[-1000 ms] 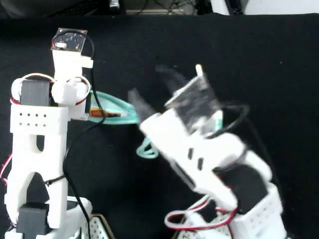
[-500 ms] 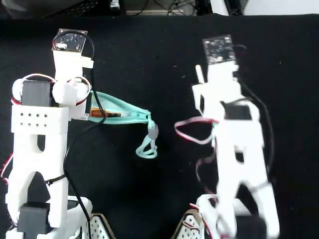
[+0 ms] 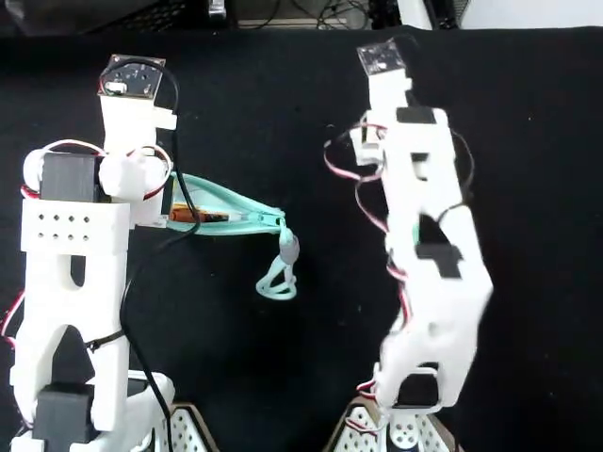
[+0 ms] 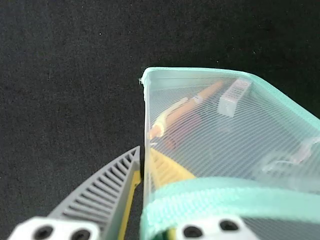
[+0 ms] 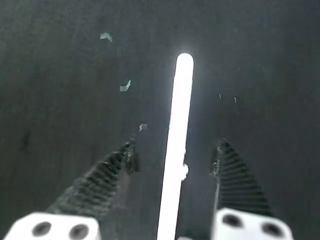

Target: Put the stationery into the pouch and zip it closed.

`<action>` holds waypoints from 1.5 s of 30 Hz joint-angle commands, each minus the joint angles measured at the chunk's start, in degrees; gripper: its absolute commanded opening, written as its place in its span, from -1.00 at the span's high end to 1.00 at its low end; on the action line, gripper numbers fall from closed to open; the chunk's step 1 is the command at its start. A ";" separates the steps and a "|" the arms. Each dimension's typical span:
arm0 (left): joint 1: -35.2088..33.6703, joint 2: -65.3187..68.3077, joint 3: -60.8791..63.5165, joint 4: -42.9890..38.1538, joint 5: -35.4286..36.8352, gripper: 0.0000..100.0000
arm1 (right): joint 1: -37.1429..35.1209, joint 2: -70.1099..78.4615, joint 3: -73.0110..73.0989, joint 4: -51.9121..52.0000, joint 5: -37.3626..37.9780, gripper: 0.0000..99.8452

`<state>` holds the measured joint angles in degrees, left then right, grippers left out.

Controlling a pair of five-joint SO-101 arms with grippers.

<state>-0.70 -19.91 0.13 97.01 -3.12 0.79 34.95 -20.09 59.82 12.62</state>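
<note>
The left claw (image 4: 142, 162) is clamped on one end of the pouch (image 3: 226, 212), with the mesh wall pinched between its fingers. I judge this grip anchors the pouch so it won't slide while it is loaded and zipped. In the high view the pouch hangs above the table (image 3: 528, 141) at about 9 o'clock from centre, its loop (image 3: 278, 278) trailing toward 5 o'clock. An orange pencil (image 4: 182, 107) and a small pale block (image 4: 233, 95) already sit inside. The right claw (image 5: 176, 150) is spread wide, one finger on either side of a white stick (image 5: 181, 100) lying on the table, not pinching it. It looks lined up for a grasp. The right arm stretches toward 12 o'clock, well apart from the pouch.
</note>
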 commanded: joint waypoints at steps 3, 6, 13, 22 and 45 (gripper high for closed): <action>-0.57 0.35 0.22 -0.35 -0.18 0.94 | 0.97 15.08 -28.26 7.91 0.53 0.51; -0.57 0.35 0.22 -0.35 -0.18 0.94 | 0.97 23.25 -40.48 10.99 0.53 0.51; -0.66 0.35 0.22 -0.35 -0.18 0.94 | 0.97 39.60 -64.48 16.18 0.62 0.88; -0.40 0.35 0.22 -0.35 -0.18 0.94 | 1.05 44.35 -75.74 24.62 5.98 0.98; -0.31 0.26 0.22 -0.35 -0.09 0.94 | 0.18 10.77 -75.21 41.58 -0.44 0.98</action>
<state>-0.97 -19.91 0.13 97.01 -3.12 1.32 53.32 -92.79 100.70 14.46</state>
